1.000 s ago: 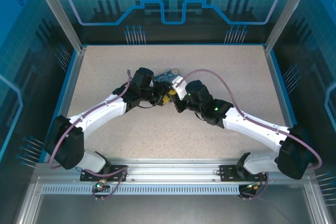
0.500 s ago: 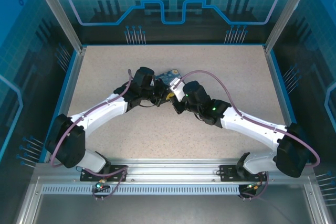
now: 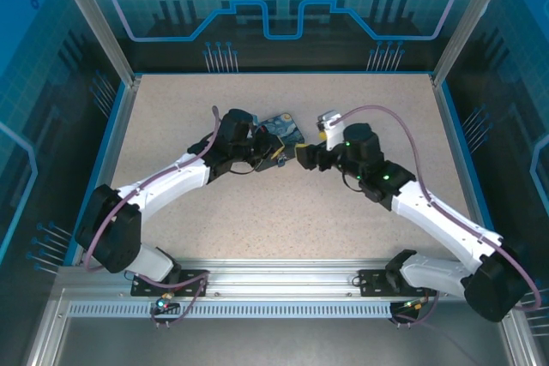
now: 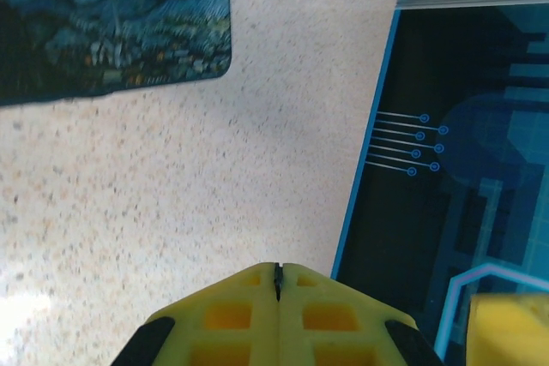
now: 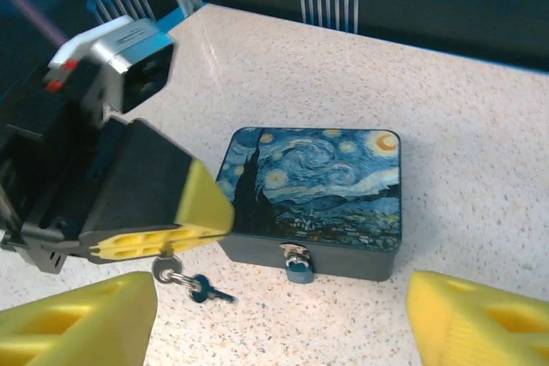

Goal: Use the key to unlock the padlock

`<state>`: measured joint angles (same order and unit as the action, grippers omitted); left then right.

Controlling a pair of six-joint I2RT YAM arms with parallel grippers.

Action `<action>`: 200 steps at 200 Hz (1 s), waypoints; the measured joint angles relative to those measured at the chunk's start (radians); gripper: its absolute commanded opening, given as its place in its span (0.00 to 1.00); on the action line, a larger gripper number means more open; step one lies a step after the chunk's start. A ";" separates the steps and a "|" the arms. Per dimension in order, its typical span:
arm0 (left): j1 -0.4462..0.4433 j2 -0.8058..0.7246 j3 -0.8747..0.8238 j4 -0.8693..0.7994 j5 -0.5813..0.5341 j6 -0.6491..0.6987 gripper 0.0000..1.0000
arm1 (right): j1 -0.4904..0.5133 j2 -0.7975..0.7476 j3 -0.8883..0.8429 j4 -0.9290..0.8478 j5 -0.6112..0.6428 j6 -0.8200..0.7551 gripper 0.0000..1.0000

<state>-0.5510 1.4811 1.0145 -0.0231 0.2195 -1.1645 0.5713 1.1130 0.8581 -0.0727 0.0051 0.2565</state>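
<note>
**Key at the box, padlock not yet engaged**

The left gripper (image 5: 219,214) is clenched and held well above the table, just left of the box (image 5: 313,190). The key (image 5: 199,288) hangs on its ring directly under those fingers and touches them.

The right gripper (image 3: 302,159) is released, with its jaws wide and nothing between them. It stands back on the near right, presumably free to steady the lock.

The padlock (image 5: 299,270) hangs closed on the hasp at the box's near face, near the key but clear of it.

Count: one box, one padlock, one key ring carrying a blue-headed key, the box and padlock on the table (image 5: 480,169), the key ring hanging from the left gripper. Any further keys are too small to tell.
</note>
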 measured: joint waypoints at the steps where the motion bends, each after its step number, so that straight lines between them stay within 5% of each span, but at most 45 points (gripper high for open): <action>1: 0.000 -0.001 -0.002 0.004 -0.003 0.006 0.00 | -0.003 -0.001 -0.001 0.001 -0.003 0.006 1.00; 43: 0.000 -0.022 -0.043 0.120 -0.073 0.140 0.00 | -0.117 0.081 0.047 -0.064 -0.122 0.145 1.00; 88: 0.000 -0.042 -0.047 0.233 -0.119 0.247 0.00 | -0.127 0.186 0.189 -0.209 -0.080 0.174 1.00; 129: 0.000 -0.056 -0.072 0.355 -0.157 0.304 0.00 | -0.182 0.156 0.117 -0.150 -0.043 0.219 1.00; 172: -0.011 -0.058 -0.165 0.553 -0.237 0.303 0.00 | -0.316 0.137 0.031 -0.049 -0.229 0.310 1.00; 200: -0.022 -0.058 -0.243 0.686 -0.300 0.271 0.00 | -0.339 0.143 -0.020 0.075 -0.356 0.422 0.91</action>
<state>-0.5728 1.4235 0.7712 0.6628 -0.0803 -0.8932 0.2325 1.2560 0.8379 0.0025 -0.3511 0.6788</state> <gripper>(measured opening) 0.044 0.946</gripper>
